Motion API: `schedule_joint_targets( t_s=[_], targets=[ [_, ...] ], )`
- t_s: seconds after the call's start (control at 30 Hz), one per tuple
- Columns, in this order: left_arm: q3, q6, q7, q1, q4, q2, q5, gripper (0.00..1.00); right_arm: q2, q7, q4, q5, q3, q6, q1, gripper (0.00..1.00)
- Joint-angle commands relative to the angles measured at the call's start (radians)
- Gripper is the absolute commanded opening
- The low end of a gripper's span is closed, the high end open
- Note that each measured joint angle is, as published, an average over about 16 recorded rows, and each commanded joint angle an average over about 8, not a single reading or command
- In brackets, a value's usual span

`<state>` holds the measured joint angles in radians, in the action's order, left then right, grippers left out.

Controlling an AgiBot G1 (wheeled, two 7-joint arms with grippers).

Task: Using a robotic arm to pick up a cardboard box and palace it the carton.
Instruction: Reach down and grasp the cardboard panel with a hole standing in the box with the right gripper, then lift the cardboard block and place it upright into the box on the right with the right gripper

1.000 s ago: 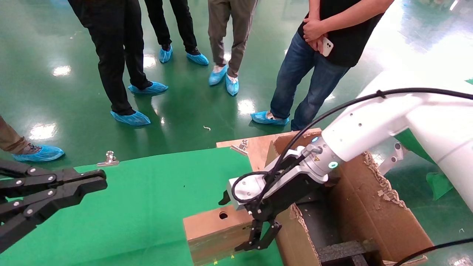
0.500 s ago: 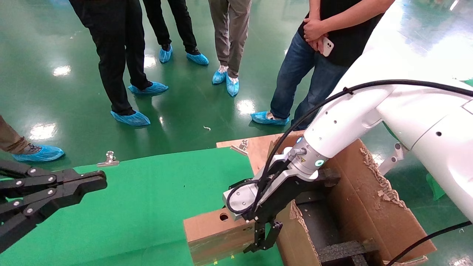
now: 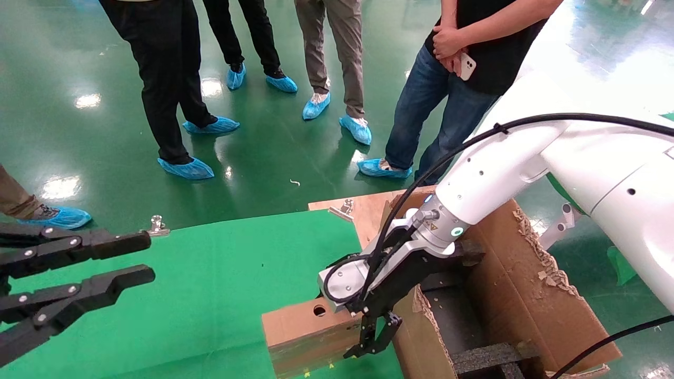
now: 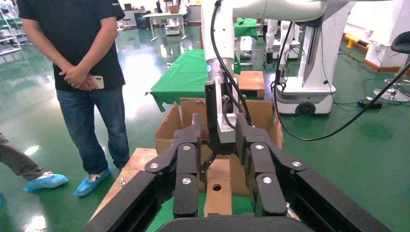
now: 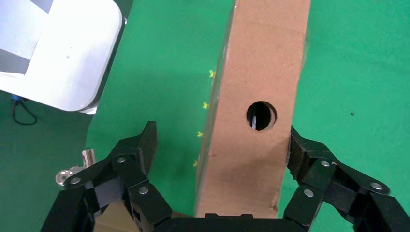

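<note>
Green cloth over the table, glossy green floor behind with several people standing around in blue shoe covers. Right arm reaches down over the near end of the small box, right gripper straddling it: fingers spread wide, one on each side, far finger right at the box edge, near finger clear of it (nothing clamped). Box lies flat on the cloth below the gripper, finger hole up. Big torn carton just beside the gripper, black foam inside. Left gripper well apart from the right gripper, over the cloth, jaws parted, holding nothing.
</note>
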<state>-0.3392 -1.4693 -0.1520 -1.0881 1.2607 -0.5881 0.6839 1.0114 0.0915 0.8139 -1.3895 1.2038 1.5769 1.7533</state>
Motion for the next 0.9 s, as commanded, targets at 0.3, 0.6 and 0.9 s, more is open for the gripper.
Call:
schedule_joint_targets(
  t_s=[0.3,0.6,0.9],
  targets=[
    [0.000,0.000,0.000,0.000,0.000,0.000,0.000,1.00,-0.004,-0.002,0.004,0.003,-0.005,0.000,-0.003,0.00],
    [0.000,0.000,0.000,0.000,0.000,0.000,-0.001,1.00,-0.005,-0.003,0.006,0.004,-0.007,0.001,-0.003,0.00],
    [0.000,0.000,0.000,0.000,0.000,0.000,-0.001,1.00,-0.006,-0.004,0.006,0.006,-0.007,-0.001,-0.005,0.00]
  ],
)
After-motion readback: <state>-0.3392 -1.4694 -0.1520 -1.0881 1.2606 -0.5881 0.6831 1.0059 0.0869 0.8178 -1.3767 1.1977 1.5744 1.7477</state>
